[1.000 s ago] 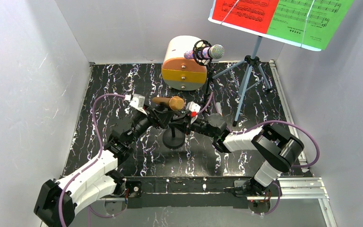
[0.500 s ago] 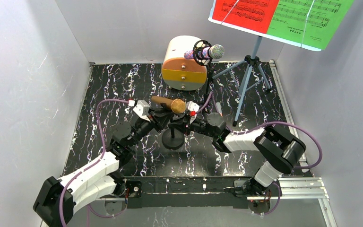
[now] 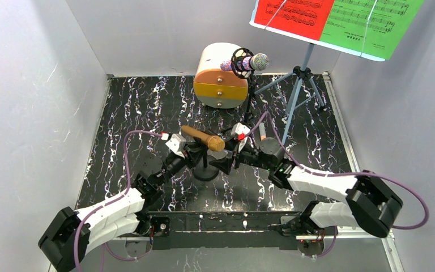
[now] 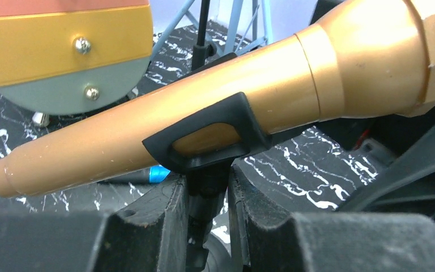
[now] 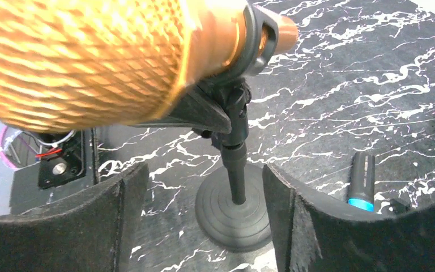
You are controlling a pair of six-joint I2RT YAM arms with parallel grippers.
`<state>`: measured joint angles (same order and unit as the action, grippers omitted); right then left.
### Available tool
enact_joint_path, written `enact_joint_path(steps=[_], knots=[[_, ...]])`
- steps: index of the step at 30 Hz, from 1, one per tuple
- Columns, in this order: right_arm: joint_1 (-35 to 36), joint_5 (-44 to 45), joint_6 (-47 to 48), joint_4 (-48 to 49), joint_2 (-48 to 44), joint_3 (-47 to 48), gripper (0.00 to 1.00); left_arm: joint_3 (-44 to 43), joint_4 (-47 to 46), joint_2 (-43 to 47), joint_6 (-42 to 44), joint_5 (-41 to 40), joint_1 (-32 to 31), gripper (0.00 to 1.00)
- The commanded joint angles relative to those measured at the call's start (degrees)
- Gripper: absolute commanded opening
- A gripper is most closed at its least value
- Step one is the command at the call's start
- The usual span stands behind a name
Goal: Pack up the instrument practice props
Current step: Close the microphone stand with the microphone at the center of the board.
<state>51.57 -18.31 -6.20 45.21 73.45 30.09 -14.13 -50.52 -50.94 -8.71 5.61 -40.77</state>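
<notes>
Gold and smooth, the microphone [image 4: 294,73] sits tilted in the clip [image 4: 248,119] of a black stand [image 5: 237,170] mid-table. It is probably light, rigid and slippery, best taken round its tapered handle. The left gripper [image 4: 207,187] pinches the stem under the clip; the right gripper [image 5: 201,192] gapes wide below the mesh head.

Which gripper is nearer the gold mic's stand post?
Left. The left gripper is clamped on the stand post under the clip; the right gripper stands open, short of it.

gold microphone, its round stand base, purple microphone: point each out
gold microphone [image 3: 203,138]: top external view, mid-body.
round stand base [image 5: 222,222]: right wrist view, top face of the disc.
purple microphone [image 3: 259,60]: top external view, silver head.
</notes>
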Motion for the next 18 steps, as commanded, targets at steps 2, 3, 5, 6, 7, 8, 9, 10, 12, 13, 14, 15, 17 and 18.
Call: enact_joint_path(steps=[2, 3, 5, 6, 7, 8, 9, 10, 12, 13, 14, 15, 17, 18], knots=[[0.4, 2.0, -3.2, -12.8, -8.8, 0.2, 0.88, 4.1, -3.4, -0.3, 3.2, -4.8, -0.3, 0.00], [0.4, 2.4, -3.7, -15.5, -10.2, 0.9, 0.91, 5.0, -3.9, -0.5, 3.3, -6.3, -0.4, 0.00], [0.4, 3.2, -4.6, -22.6, -12.1, 3.8, 0.94, 6.2, -4.4, -1.1, 3.2, -8.8, -0.5, 0.00], [0.3, 3.4, -4.7, -26.5, -12.6, 6.0, 0.95, 6.8, -4.7, -1.2, 3.1, -10.2, -0.8, 0.00], [0.2, 3.5, -5.0, -30.0, -12.8, 8.2, 0.96, 7.4, -5.1, -1.2, 2.9, -12.0, -1.2, 0.00], [0.3, 4.0, -5.4, -33.8, -12.8, 10.8, 0.96, 7.9, -5.4, -1.3, 3.2, -13.6, -1.6, 0.00], [0.3, 4.2, -5.9, -37.1, -12.5, 13.3, 0.96, 8.3, -5.5, -1.2, 3.6, -16.0, -2.2, 0.00], [0.3, 4.2, -6.3, -40.3, -12.1, 15.7, 0.96, 8.7, -5.6, -1.1, 4.3, -18.1, -2.8, 0.00], [0.3, 4.2, -7.3, -46.0, -11.1, 20.5, 0.96, 9.0, -5.6, -0.9, 5.9, -22.3, -4.2, 0.00], [0.3, 3.7, -7.5, -49.0, -10.5, 22.8, 0.97, 9.1, -5.6, -0.8, 6.6, -24.2, -4.9, 0.00], [0.3, 3.2, -7.9, -51.3, -9.9, 24.8, 0.97, 9.1, -5.6, -0.8, 7.4, -25.8, -5.5, 0.00], [0.4, 2.7, -8.1, -53.6, -9.2, 26.8, 0.98, 9.0, -5.6, -0.9, 8.0, -27.0, -5.8, 0.00], [0.4, 1.5, -8.2, -57.1, -7.9, 30.3, 0.99, 8.8, -5.6, -1.2, 8.4, -27.8, -5.9, 0.00], [0.3, 1.1, -8.3, -58.3, -7.4, 32.2, 0.99, 8.7, -5.6, -1.4, 8.4, -27.9, -5.9, 0.00]])
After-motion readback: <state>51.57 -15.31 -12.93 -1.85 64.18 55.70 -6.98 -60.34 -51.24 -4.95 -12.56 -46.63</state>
